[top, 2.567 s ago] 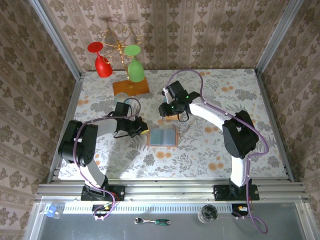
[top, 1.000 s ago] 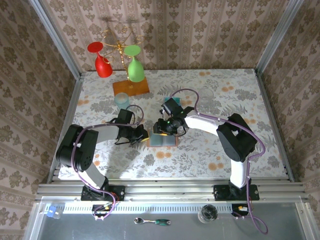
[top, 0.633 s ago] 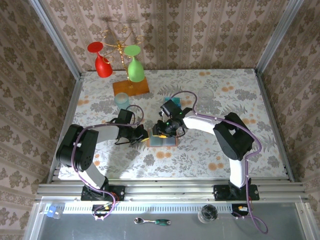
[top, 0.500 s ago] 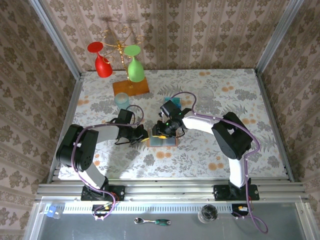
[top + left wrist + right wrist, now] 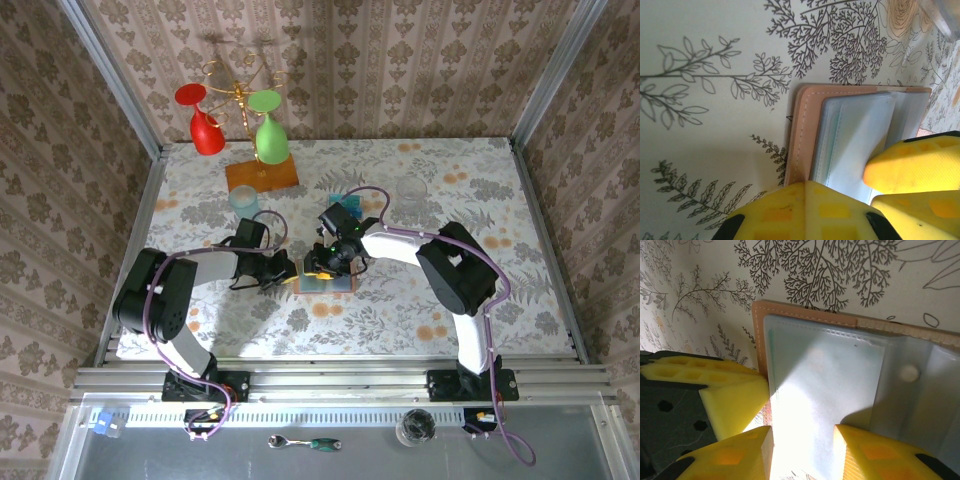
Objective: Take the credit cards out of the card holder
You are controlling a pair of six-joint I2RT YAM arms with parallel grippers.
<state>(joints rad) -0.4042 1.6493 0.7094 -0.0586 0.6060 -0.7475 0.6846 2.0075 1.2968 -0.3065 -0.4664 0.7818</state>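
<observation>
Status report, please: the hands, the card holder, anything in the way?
Left hand shut, at edge of card holder. Right hand open above it. Holder lies open, flat. No obstacle seen.

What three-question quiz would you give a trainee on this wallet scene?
1. True or false: the wallet lies open on the table.
2. On the rack, the hanging glass on the left in the top view is: A red, B green, C blue.
3. Short answer: which claw has its fingers apart over the wallet's lining?
Key: 1 true; 2 A, the red glass; 3 the right claw.
</observation>
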